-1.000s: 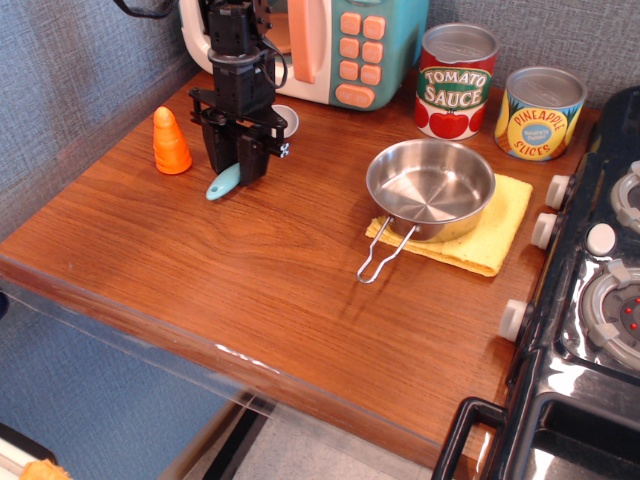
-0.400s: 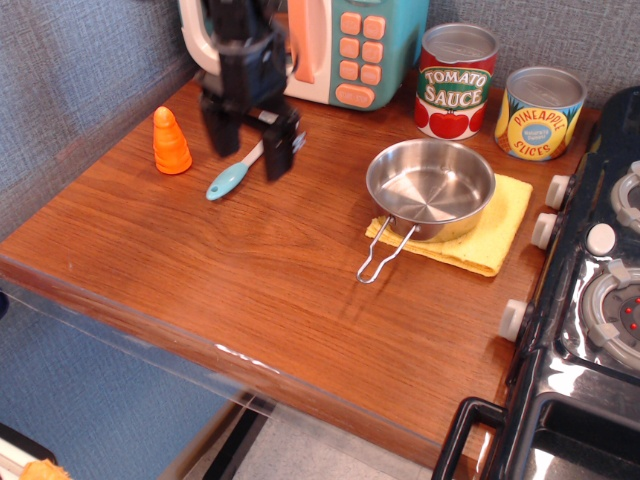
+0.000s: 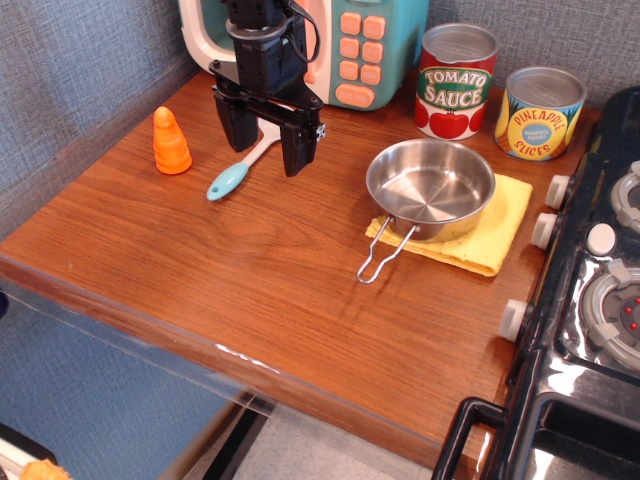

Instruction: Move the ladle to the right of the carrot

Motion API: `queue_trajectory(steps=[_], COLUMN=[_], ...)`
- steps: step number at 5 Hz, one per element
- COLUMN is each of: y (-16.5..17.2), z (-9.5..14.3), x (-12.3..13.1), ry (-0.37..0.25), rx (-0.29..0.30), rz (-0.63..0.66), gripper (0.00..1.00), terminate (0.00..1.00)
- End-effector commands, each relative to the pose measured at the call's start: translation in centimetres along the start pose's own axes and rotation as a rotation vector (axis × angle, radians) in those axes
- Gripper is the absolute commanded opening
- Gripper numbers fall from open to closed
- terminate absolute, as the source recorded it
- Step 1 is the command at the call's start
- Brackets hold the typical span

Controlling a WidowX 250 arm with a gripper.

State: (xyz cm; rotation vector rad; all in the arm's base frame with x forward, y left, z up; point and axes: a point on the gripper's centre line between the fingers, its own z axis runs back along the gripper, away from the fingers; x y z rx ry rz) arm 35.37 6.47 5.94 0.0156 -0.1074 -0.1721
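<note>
One ladle point(image 3: 238, 168) lies flat just right of the carrot point(image 3: 170, 142), long axis diagonal, handle toward front-left. Gripper point(image 3: 268, 142) hangs above its stem, jaws spread wide, holding nothing.

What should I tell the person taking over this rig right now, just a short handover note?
Gripper: open, holding nothing, raised over the ladle's stem.
Ladle: flat on the wooden table, blue handle end toward the front left, bowl end hidden behind the gripper.
Carrot: upright near the table's left edge; the ladle lies to its right, not touching it.
Done: the ladle looks placed to the right of the carrot and released.
Left: probably just lift the arm clear and confirm.
</note>
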Motion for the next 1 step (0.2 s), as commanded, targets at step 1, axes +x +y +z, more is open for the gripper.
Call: queue_trajectory(steps=[1], y=[0.09], z=[1.31], x=[0.42], ry=[-0.036], rx=[0.014], rz=[-0.004], gripper=[1.00], terminate=[1.00])
